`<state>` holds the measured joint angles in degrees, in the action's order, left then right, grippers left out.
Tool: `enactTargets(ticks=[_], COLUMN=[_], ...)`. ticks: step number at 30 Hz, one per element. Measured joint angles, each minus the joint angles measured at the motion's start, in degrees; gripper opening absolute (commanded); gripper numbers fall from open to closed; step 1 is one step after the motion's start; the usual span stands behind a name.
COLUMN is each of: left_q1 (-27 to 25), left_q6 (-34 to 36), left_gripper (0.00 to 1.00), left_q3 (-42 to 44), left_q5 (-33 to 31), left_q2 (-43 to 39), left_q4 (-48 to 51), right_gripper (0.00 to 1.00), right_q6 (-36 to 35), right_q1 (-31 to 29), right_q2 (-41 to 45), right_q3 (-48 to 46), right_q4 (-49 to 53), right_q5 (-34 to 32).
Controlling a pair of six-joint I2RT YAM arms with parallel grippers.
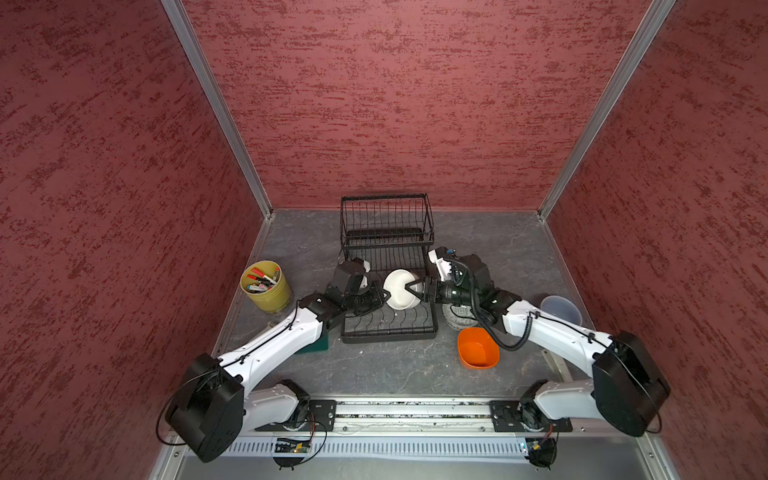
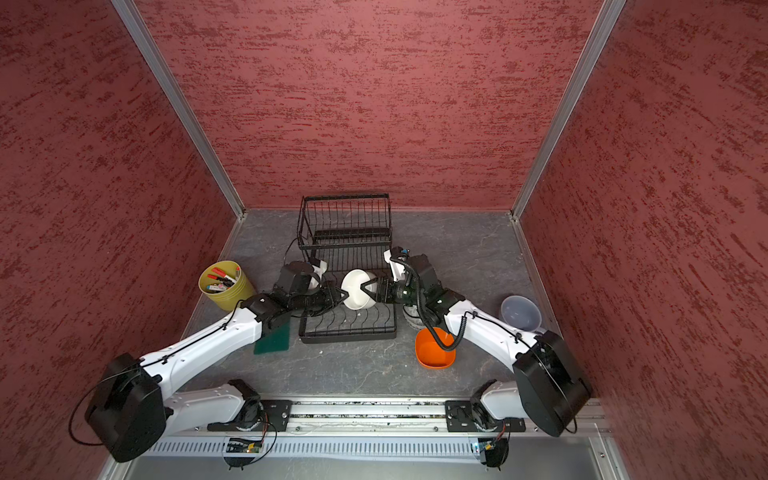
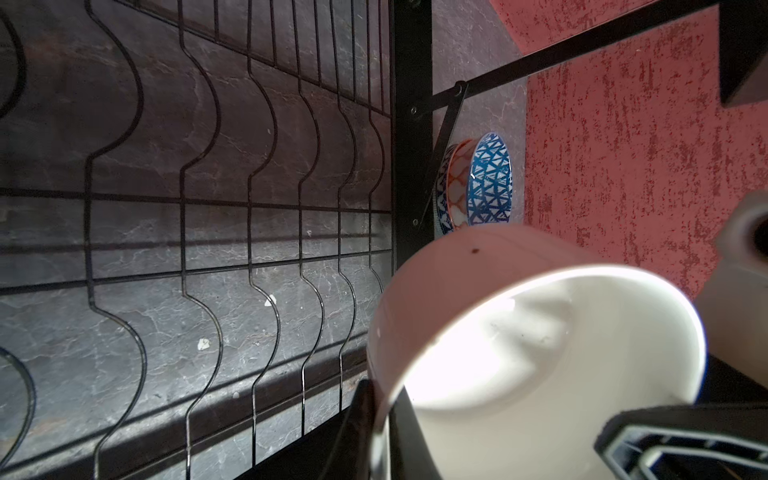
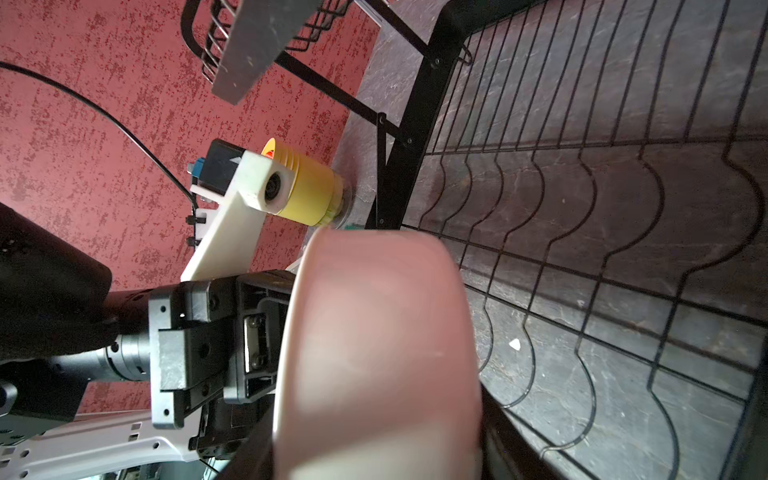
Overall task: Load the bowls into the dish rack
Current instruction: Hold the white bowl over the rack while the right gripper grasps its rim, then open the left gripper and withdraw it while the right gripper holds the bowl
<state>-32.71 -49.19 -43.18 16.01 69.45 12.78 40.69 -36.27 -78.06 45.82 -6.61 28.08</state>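
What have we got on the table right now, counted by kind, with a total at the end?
Dish rack: 1
Plain bowls: 2, the white bowl and the orange bowl
Patterned bowls: at least 2, stacked and partly hidden
Pale blue-grey cup: 1
Pen pot: 1
Green pad: 1
Total: at least 8

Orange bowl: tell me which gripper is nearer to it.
Right. The right gripper meets the white bowl on the side facing the orange bowl. The left gripper is at the white bowl's opposite side, farther off.
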Motion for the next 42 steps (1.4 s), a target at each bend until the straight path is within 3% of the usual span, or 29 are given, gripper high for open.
enactTargets(ticks=[15, 18, 23, 24, 35, 42], left_q1=[0.24, 0.24, 0.28, 0.31, 1.05, 4.66], left_q6=[0.37, 0.85, 2.32, 2.45, 6.01, 7.28], left_gripper=[0.47, 0.6, 0.96, 1.0, 0.99, 0.99], left_q3=[0.0, 0.02, 0.0, 0.0, -0.55, -0.63], left_q5=[-1.07, -1.53, -3.48, -4.09, -14.34, -19.23], left_q2=[-0.31, -1.27, -3.98, -4.59, -17.0, -24.04], left_q4=[-0.07, 0.13, 2.27, 2.95, 15.54, 23.47], right_gripper=[0.42, 0.41, 0.41, 0.41, 0.42, 0.43], right_q6=[-1.57, -3.1, -6.91, -7.65, -19.26, -27.96], right_q1=[-0.09, -0.24, -0.85, -1.07, -6.25, -11.17], right_q2=[-3.48, -4.07, -4.13, -4.13, -6.14, -12.09], right_q3=[1.03, 2.23, 5.22, 5.75, 12.07, 16.55], right_q4=[2.19, 4.96, 9.66, 10.25, 16.06, 18.93], right_q5=[-3.87, -6.03, -10.73, -11.65, -23.28, -34.34])
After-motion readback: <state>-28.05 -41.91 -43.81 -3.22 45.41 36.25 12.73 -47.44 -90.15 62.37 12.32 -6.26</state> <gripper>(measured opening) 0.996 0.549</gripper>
